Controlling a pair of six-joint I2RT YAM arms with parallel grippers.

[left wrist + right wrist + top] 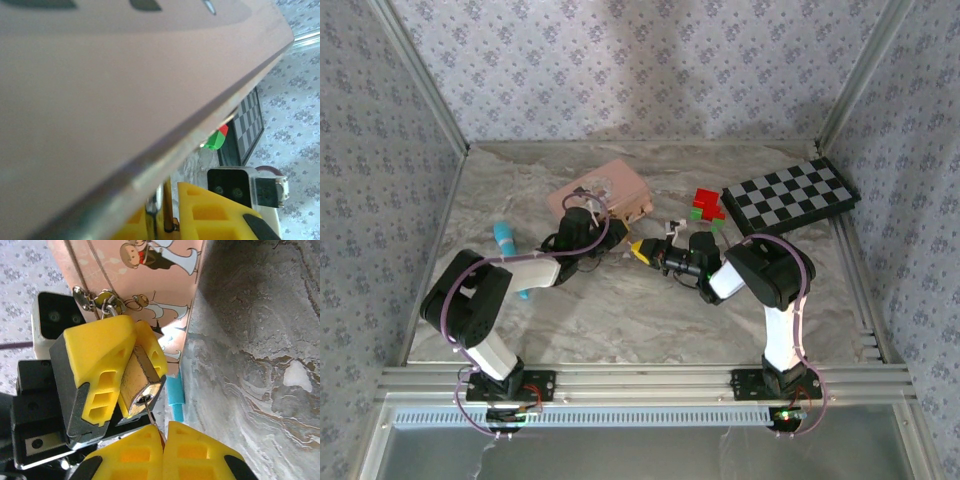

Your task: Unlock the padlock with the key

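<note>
Pinching padlock (141, 382), key (150, 415) seemingly inserted

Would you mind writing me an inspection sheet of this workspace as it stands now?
Surface: marbled tabletop.
Job's things: padlock hanging from a clasp on the pink box; key in its keyhole.
Clutter: checkerboard, red and green blocks, blue cylinder.
Hands: left hand shut on the padlock; right hand shut on the key.
Cables: purple cables looped along both arms.
Surroundings: patterned walls, aluminium frame.
</note>
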